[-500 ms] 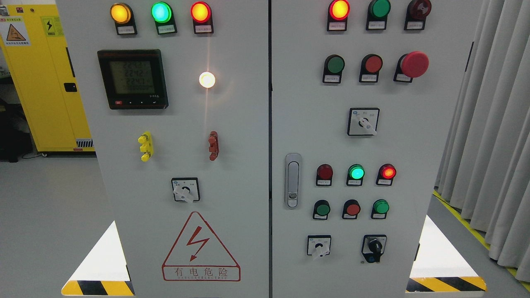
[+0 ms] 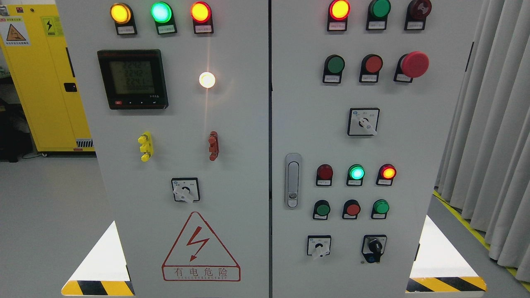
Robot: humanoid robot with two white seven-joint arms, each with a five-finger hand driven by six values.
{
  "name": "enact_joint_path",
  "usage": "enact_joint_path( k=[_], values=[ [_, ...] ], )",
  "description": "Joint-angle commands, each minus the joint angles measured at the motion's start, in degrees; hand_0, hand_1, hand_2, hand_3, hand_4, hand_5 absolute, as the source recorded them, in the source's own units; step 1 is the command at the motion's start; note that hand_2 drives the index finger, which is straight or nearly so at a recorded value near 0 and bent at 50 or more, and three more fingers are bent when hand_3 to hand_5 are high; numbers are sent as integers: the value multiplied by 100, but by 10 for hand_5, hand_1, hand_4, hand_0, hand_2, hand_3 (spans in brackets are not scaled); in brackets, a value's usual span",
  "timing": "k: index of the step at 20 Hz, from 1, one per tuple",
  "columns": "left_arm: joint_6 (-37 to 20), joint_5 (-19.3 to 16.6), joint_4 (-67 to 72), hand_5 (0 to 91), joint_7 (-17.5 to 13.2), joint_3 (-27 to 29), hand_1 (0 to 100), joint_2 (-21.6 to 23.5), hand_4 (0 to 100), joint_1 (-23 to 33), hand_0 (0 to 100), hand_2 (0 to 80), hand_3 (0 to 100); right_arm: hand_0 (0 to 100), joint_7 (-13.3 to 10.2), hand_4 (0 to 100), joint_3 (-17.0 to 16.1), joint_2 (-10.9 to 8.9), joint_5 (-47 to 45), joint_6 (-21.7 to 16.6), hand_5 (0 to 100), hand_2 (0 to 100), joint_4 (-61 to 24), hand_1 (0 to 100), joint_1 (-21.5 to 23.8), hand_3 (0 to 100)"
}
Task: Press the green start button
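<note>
- We're square on to a grey control cabinet (image 2: 248,136) filling the frame, its two doors meeting at a dark seam just right of centre.
- Neither robot hand is in shot, so I cannot tell how the fingers are set.
- Which green one is the start button? The labels under them are too small to read, so I cannot tell.
- Candidate one: a green push button (image 2: 335,64) in the upper right of the frame, first in a row with a red push button (image 2: 373,64) beside it and a big red mushroom button (image 2: 415,64) at the far end.
- Candidate two: a dark green button (image 2: 322,209) in the lower right, next to a small red button (image 2: 352,209) and a brighter green button (image 2: 380,206).
- Just above that row, three lamps: a dark red lamp (image 2: 324,171), a lit green lamp (image 2: 356,172), a lit red lamp (image 2: 388,172).
- Top right: a glowing red lamp (image 2: 339,9), an unlit green lamp (image 2: 379,8), and a dark red one at the end.
- Left door, along the top: yellow, green and red lamps all lit, with a digital meter (image 2: 133,79) below them and a bright white lamp (image 2: 207,80) to its right.
- Bottom centre-left: a red lightning warning triangle (image 2: 201,247).
- A door handle (image 2: 292,180) sits upright just right of the seam.
- Upper left edge: a yellow cabinet (image 2: 45,82) behind; far right, grey curtains (image 2: 492,124).
</note>
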Motion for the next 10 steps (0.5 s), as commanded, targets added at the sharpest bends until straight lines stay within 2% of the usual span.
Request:
enact_joint_path(
  k=[1,4,6,7,8,10],
  values=[
    [3,0,-114,0,-3,0,556,-69,0,-176,120,0,0,156,39,0,124,1,-158,-13,0,0,5,284,0,0],
    [3,0,-123,0,-3,0,556,-52,0,-176,120,0,0,156,390,0,159,-8,-141,-196,0,0,-266,284,26,0],
    [3,0,-114,0,-3,0,556,-51,0,-184,120,0,0,158,452,0,97,18,-132,-486,0,0,-871,286,79,0],
    [3,0,-114,0,-3,0,556,-51,0,-176,120,0,0,162,452,0,97,53,-132,-479,0,0,-1057,291,88,0],
    [3,0,-114,0,-3,0,556,-43,0,-184,120,0,0,163,487,0,97,175,-132,-513,0,0,-1198,300,88,0],
    [3,0,-114,0,-3,0,556,-43,0,-176,120,0,0,167,732,0,115,361,-106,-557,0,0,-1497,321,53,0]
  ],
)
